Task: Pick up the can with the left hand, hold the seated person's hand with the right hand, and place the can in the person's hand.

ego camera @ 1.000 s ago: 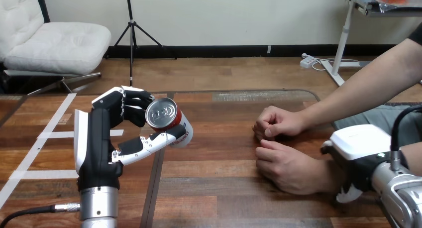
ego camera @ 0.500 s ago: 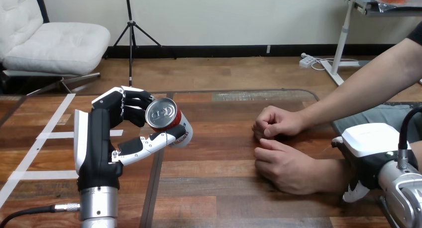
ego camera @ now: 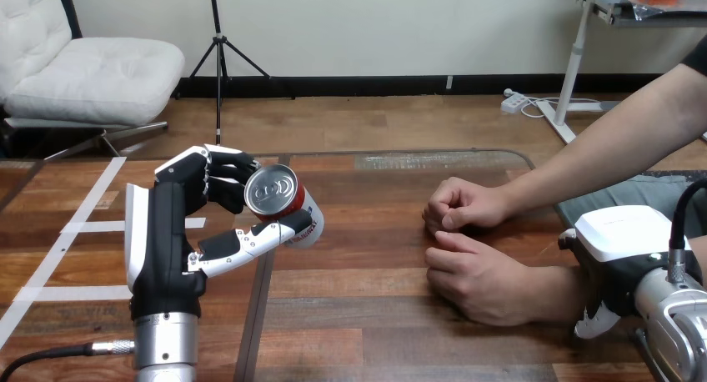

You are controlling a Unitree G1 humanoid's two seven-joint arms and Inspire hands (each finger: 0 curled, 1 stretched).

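Nearest you, the white-shelled right robot hand (ego camera: 621, 244) sits at the wrist of the person's nearer hand (ego camera: 475, 283), likely to steady it; whether it grips, you cannot tell. That hand lies curled, knuckles up, on the wooden table (ego camera: 358, 315). Your left robot hand (ego camera: 162, 232) clasps the smooth metal can (ego camera: 279, 200), tilted, well apart from the person.
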